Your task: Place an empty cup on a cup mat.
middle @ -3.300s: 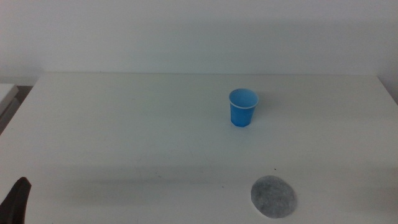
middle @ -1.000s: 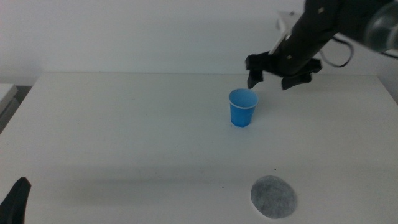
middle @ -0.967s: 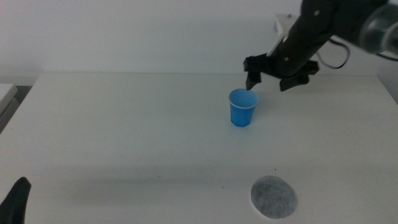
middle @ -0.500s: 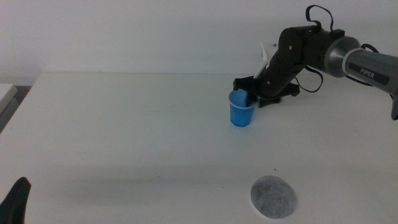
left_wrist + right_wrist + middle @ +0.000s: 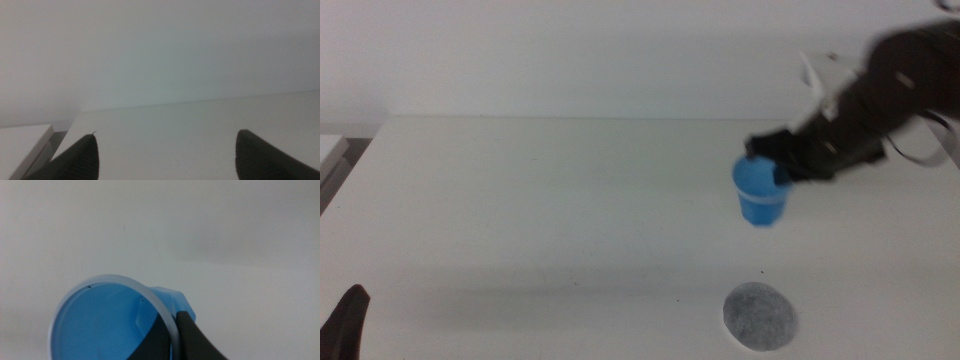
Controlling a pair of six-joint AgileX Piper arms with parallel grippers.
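Above the right half of the tabletop [image 5: 520, 220], the right gripper [image 5: 775, 165] grasps the cup [image 5: 760, 192] by its rim, one jaw inside the wall and one outside, as the right wrist view shows with the dark jaw pressed against the pale lip of the cup [image 5: 107, 322]. The cup appears lifted clear of the surface, though the blur in the middle view makes that hard to confirm. It hangs roughly upright, well apart from the cup mat [image 5: 760, 317], which lies flat near the front edge, almost straight toward the camera from the cup.

The carry calls for keeping the cup level, since a pinch on one side of a thin rim lets it swing or slip. It would be best brought directly over the mat's centre, then lowered straight down until the base sits flat inside the pale edge, and only then let go; the mat is barely wider than the cup, so little sideways error is allowed.

The left gripper [image 5: 165, 155] waits with jaws spread at the near left corner.
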